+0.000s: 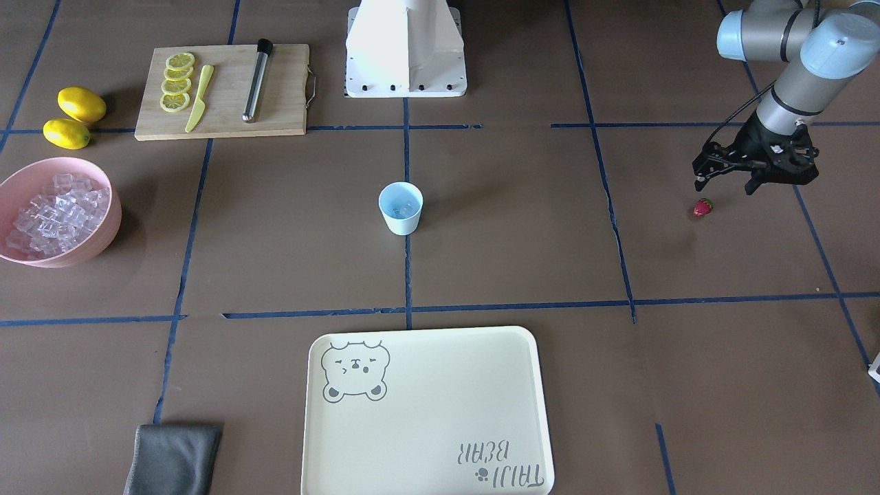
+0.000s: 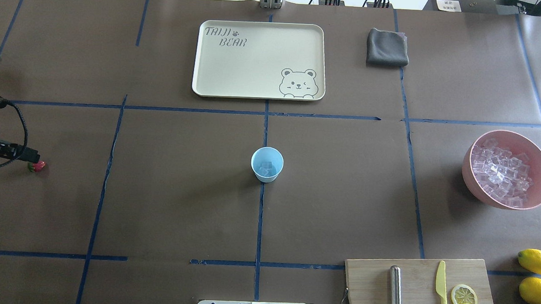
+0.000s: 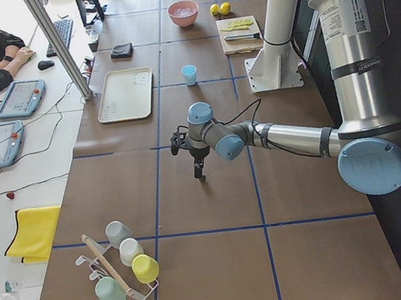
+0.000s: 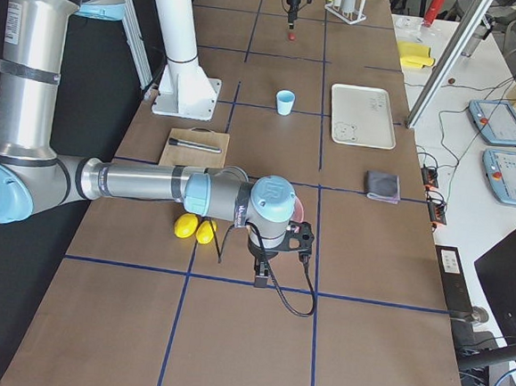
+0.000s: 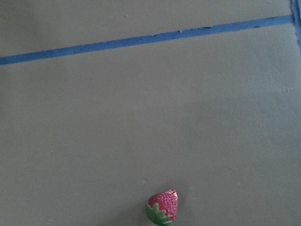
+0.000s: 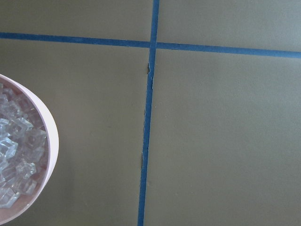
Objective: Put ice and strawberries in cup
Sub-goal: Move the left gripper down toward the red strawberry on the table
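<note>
Left tool [image 1: 725, 187] hovers over worktop [image 1: 522, 261], fingers spread wide, nothing between them. Strawberry [image 1: 702, 207] lies on worktop just below left tool, clear of both fingers. Ice [image 1: 55, 213] piled in pink bowl [image 1: 96, 251] just beside right tool [image 4: 260, 278]. Right tool shows from side only, cannot tell how far open. Cup [image 1: 399, 221] stands upright near worktop middle, well apart from both tools, few clear cubes inside
</note>
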Controlling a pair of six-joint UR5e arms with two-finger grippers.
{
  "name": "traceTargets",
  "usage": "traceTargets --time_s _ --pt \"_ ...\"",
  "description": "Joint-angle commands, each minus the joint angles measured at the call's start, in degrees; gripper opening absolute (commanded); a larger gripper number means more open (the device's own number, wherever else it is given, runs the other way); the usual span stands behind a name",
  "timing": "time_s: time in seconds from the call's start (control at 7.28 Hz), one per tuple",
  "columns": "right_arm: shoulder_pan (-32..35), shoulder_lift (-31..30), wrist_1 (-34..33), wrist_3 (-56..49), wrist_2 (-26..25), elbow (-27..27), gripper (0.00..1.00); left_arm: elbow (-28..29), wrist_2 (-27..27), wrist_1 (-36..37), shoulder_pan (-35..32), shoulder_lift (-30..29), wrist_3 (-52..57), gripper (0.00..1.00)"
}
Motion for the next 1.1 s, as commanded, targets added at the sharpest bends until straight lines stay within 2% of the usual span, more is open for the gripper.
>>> traceTargets --time_s 0.0,0.96 --pt "0.0 -0.1 0.0 0.0 0.0 0.0 1.0 3.4 0.2 -4.6 1.4 0.0 -0.7 1.0" --pt "0.0 -0.1 0.0 0.0 -0.1 -0.1 1.0 8.3 -0.1 -4.9 2.0 -3.5 0.0 1.0"
